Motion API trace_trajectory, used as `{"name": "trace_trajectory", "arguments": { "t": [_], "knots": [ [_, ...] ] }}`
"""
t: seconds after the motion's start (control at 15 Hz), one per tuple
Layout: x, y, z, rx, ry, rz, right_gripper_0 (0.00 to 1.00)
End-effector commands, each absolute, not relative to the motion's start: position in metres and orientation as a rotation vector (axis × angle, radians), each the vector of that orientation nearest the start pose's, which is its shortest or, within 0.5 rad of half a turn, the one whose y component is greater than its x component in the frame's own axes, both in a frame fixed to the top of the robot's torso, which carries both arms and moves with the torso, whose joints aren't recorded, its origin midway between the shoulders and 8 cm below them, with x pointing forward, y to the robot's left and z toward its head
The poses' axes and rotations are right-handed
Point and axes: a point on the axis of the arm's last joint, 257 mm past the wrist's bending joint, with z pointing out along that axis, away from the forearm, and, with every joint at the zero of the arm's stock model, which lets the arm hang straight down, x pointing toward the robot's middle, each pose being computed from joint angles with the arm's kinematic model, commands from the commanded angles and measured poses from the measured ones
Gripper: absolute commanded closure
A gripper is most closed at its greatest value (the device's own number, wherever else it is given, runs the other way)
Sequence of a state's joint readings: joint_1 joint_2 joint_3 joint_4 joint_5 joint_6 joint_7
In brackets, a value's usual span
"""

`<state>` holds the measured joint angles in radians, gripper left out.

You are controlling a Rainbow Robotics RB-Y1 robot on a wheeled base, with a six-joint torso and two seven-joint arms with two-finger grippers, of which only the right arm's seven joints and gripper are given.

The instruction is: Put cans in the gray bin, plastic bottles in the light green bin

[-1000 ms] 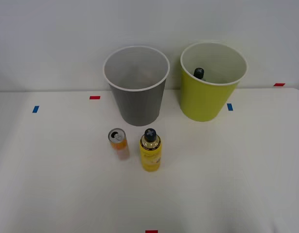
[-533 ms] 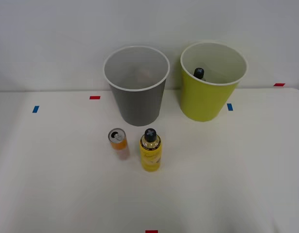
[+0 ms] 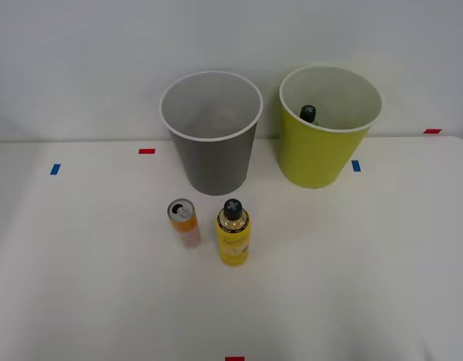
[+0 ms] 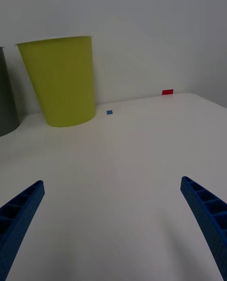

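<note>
- Your right gripper [image 4: 113,229] has its blue ribbed fingers [image 4: 21,215] spread wide apart with nothing between them, low over the bare white table [image 3: 351,263].
- The orange can [image 3: 183,220] stands upright on the table, just in front of the gray bin [image 3: 212,162].
- The yellow bottle [image 3: 233,234] stands upright just beside the can, on its right.
- A black-capped bottle [image 3: 309,114] sits inside the light green bin [image 3: 314,162], which stands right of the gray one.
- Your wrist camera faces the green bin's side.
</note>
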<state>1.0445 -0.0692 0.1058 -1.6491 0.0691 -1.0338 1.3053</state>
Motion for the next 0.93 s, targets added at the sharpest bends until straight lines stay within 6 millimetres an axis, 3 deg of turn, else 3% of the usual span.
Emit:
{"name": "trace_trajectory", "arguments": {
  "t": [0.07, 0.93],
  "knots": [
    [0.1668, -0.2777, -0.2865, 0.163, 1.445, -0.003, 0.0],
    [0.1668, -0.2777, -0.2865, 0.163, 1.445, -0.003, 0.0]
  ]
}}
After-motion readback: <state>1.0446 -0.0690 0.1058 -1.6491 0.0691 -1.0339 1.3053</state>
